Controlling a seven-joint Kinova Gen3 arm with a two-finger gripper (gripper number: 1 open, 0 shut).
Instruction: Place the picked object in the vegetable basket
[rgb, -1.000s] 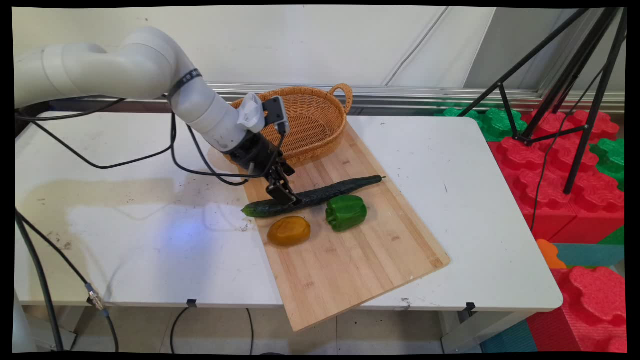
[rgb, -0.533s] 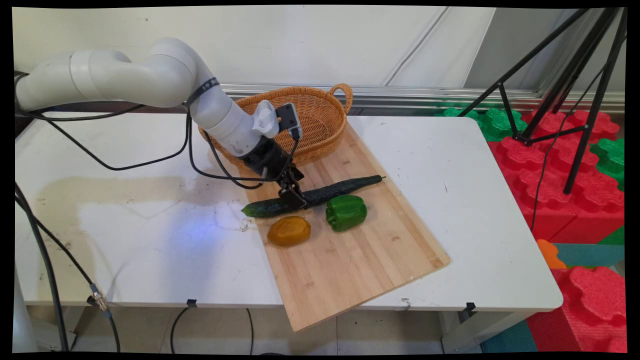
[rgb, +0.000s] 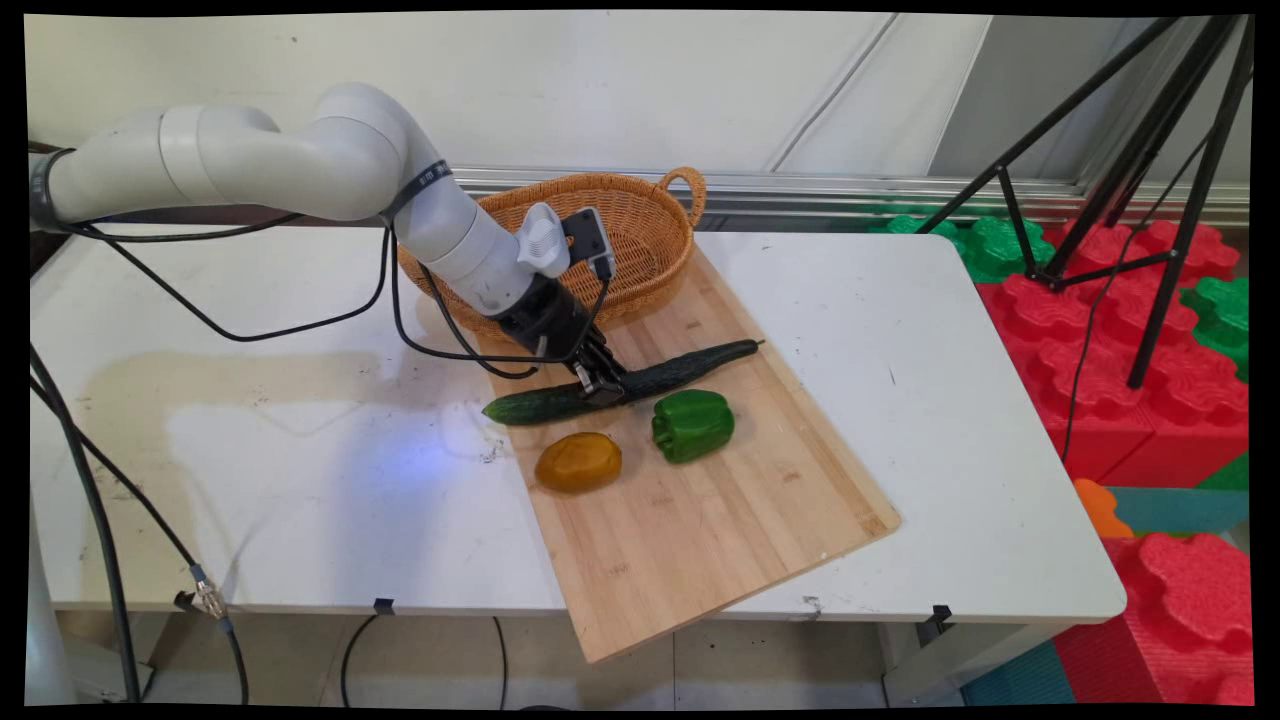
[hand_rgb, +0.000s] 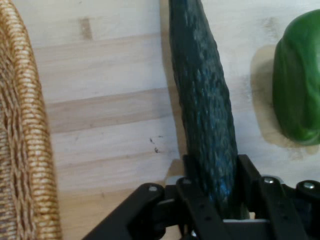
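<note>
The white counter carries a long bamboo cutting board laid at a slant, its far end tucked against a woven wicker basket with a loop handle. The board keeps the 3 vegetables together in my reach.

The long dark green cucumber lies across the board, 1 tip overhanging onto the counter. My black two-finger gripper straddles it near its middle, so the weight should balance either side. In the hand view my jaws are closed on the cucumber, 1 finger against each flank.

Just beside it sits the glossy green bell pepper, apart from my fingers. The smooth orange-brown potato-shaped vegetable lies nearer the camera, also untouched.
</note>
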